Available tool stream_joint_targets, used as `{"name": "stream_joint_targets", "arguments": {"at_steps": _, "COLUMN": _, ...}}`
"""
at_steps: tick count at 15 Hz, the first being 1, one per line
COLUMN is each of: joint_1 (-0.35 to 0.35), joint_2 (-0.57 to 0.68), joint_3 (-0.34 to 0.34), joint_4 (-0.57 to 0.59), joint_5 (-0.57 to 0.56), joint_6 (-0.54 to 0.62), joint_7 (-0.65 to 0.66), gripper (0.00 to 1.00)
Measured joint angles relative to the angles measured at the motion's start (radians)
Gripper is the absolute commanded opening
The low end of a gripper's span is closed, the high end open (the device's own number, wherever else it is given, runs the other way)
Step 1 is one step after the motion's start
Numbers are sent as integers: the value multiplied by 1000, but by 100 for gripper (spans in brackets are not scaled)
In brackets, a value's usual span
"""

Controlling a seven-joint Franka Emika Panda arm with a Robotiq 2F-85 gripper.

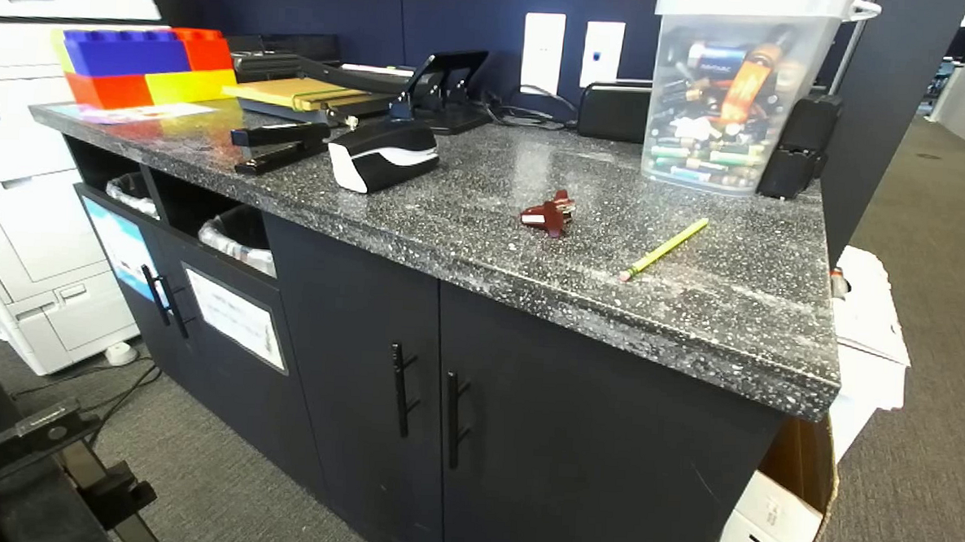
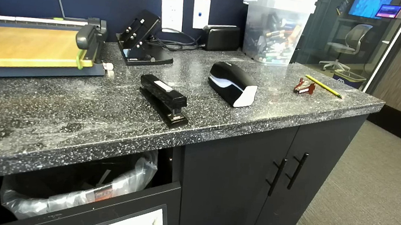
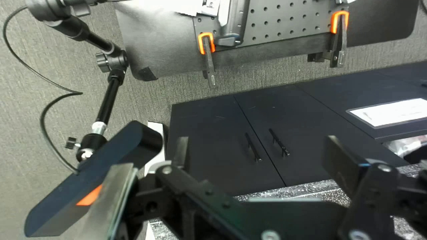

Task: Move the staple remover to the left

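Note:
The staple remover is a small maroon claw-shaped object lying on the grey speckled counter. It shows in both exterior views, near the front edge (image 1: 547, 215) and beside the yellow pencil (image 2: 304, 87). It does not show in the wrist view. My gripper (image 3: 259, 150) shows only in the wrist view. Its two fingers are wide apart with nothing between them. Behind the fingers are dark cabinet doors with handles and a strip of the counter's edge. The gripper is apart from the staple remover; its exact distance cannot be told.
The yellow pencil (image 1: 664, 250) lies close to the staple remover. A black-and-white electric stapler (image 1: 383, 156), a black stapler (image 2: 163, 98), a hole punch (image 2: 143, 41) and a paper trimmer (image 2: 30, 46) stand on the counter (image 1: 733, 314). A clear bin (image 1: 722, 110) stands at the back.

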Motion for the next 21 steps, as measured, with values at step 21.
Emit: {"name": "stream_joint_targets", "arguments": {"at_steps": 21, "joint_1": 113, "joint_2": 1128, "joint_3": 285, "joint_4": 834, "joint_5": 178, "joint_6": 252, "joint_7": 949, "gripper": 100}}
